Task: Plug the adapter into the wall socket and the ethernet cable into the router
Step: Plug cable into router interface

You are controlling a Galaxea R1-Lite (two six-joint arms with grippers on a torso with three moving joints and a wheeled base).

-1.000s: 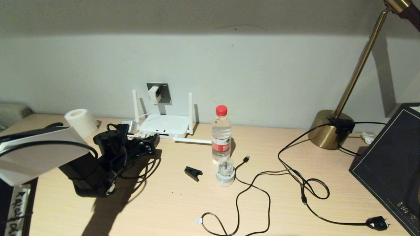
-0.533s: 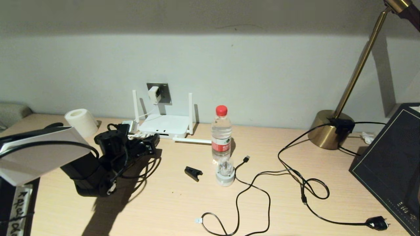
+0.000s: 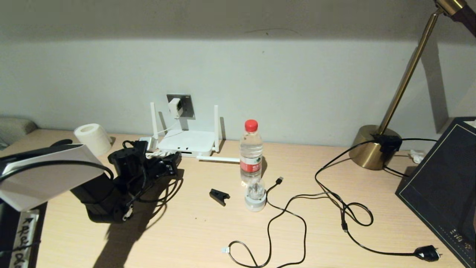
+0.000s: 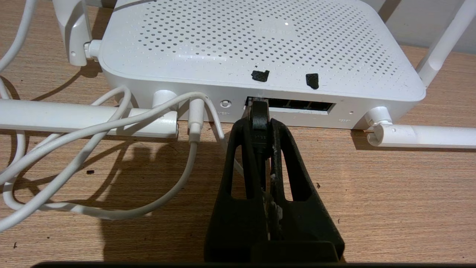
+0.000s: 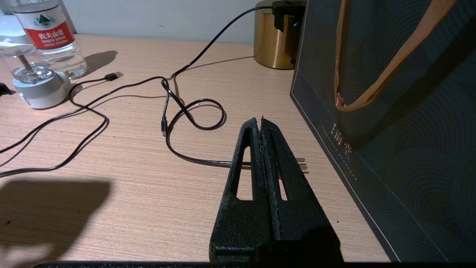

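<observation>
Status: the adapter [image 3: 174,107] sits in the wall socket [image 3: 181,106] above the router [image 3: 186,143], white cord trailing down, so I judge the first half of the task done.

My left gripper [image 4: 261,128] is at the router's port edge, fingers clamped on the black connector of the ethernet cable [image 4: 259,115]. The connector tip is at the leftmost opening of the port row [image 4: 293,105]. I cannot tell whether it is fully seated or only at the mouth; the latch is hidden by the fingers.

Change over the last second, head view: the left arm [image 3: 122,175] has shifted only slightly beside the router, and the router, adapter and water bottle [image 3: 250,152] have not moved. I read this as the final push or a seating check, not a fresh approach. Compared with the earlier frame, no cable on the desk has changed position.

My right gripper [image 5: 262,124] is parked low over the desk near the dark paper bag [image 5: 390,111], fingers pressed together and holding nothing, above the loose black lamp cord [image 5: 193,111].

Next requirement, in my judgement: confirm seating before releasing.
</observation>
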